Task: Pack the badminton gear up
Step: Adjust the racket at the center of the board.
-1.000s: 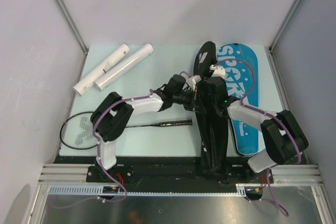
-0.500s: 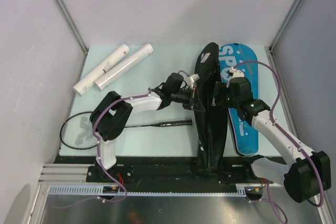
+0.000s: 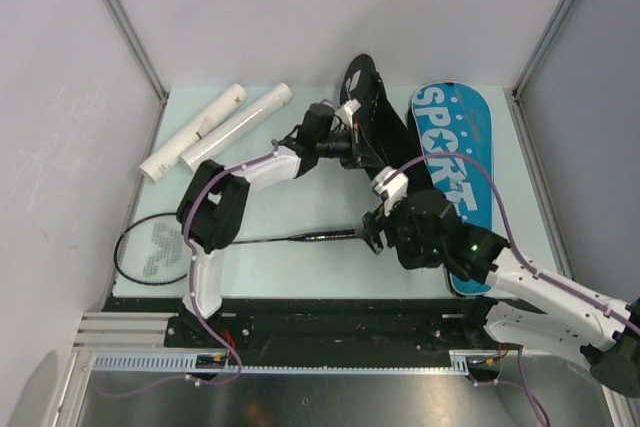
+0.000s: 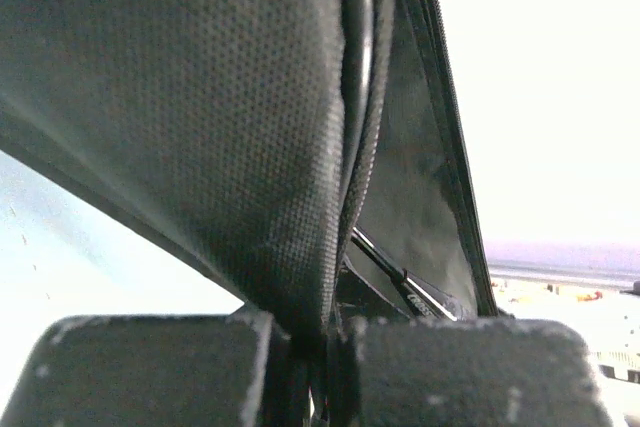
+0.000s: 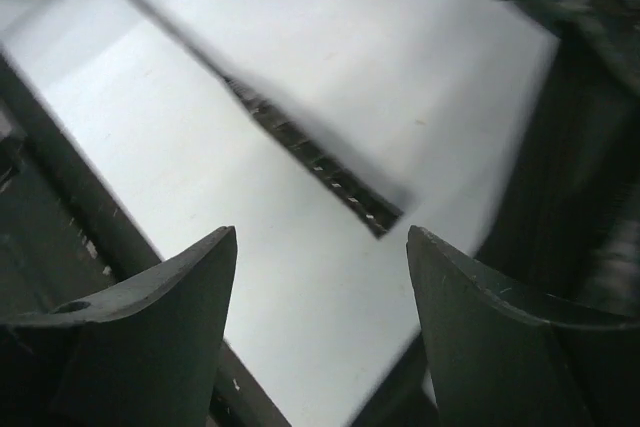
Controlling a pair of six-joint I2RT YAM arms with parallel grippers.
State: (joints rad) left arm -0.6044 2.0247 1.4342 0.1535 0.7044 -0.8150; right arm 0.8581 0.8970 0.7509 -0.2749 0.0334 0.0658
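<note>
Bag (image 3: 440,122): lies on the table (image 3: 290,197). Its blue half, lettered SPORT, lies flat. Its black half (image 3: 365,97) is raised off the blue half, along the blue half's left edge.

Left gripper (image 3: 352,140): sits at the raised black half, on the side away from the blue half. In the left wrist view both fingers (image 4: 150,372) are clenched together on a fold of the bag's black fabric (image 4: 200,97). The fabric rises straight out from between them, and the bag opening gapes beside the pinched fold.

Right gripper (image 3: 372,232): well above the table, just left of the near end of the bag's blue half. In the right wrist view the fingers (image 5: 160,317) are spread wide and released, with nothing between them but bare table top. That view is blurred.

Racket (image 3: 250,240): flat on the table, outside the bag and to its left. The black handle (image 3: 325,236) points toward the bag, and the strung head is the end farthest from it. The handle's end lies well below the right gripper's tips. From the wrist view the handle (image 5: 320,172) is ahead of the open fingers. They do not touch.

Tubes (image 3: 195,132): two long white ones, side by side and touching, well left of the bag's far end, on the table and outside the bag.
</note>
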